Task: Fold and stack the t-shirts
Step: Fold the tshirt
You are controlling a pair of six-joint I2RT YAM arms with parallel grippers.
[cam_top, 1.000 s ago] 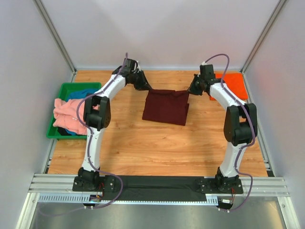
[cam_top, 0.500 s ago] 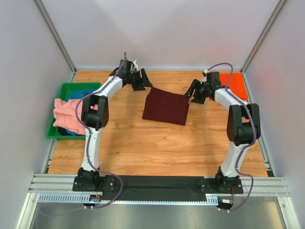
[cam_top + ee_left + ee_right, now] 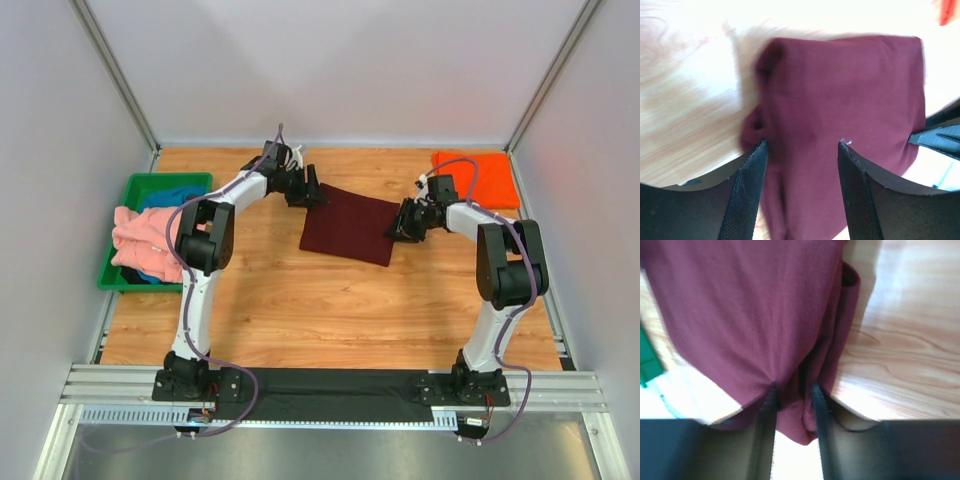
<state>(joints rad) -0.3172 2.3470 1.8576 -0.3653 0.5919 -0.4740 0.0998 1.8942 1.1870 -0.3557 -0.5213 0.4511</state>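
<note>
The dark maroon t-shirt lies folded into a rectangle in the middle of the table. My left gripper is at its far left corner. In the left wrist view its jaws stand open, astride the bunched edge of the maroon cloth. My right gripper is at the shirt's right edge, and its fingers are closed narrowly on a fold of the maroon cloth. The orange t-shirt lies folded at the far right corner. A salmon-pink t-shirt and a blue one lie heaped in the tray.
The green plastic tray stands at the left edge of the table. White walls with metal posts enclose the table on three sides. Bare wood stretches between the maroon shirt and the arm bases.
Both grippers let go of the shirt's raised far edge, and it dropped flat. They opened and came down to the shirt's sides. The right gripper has since narrowed on the right edge.
</note>
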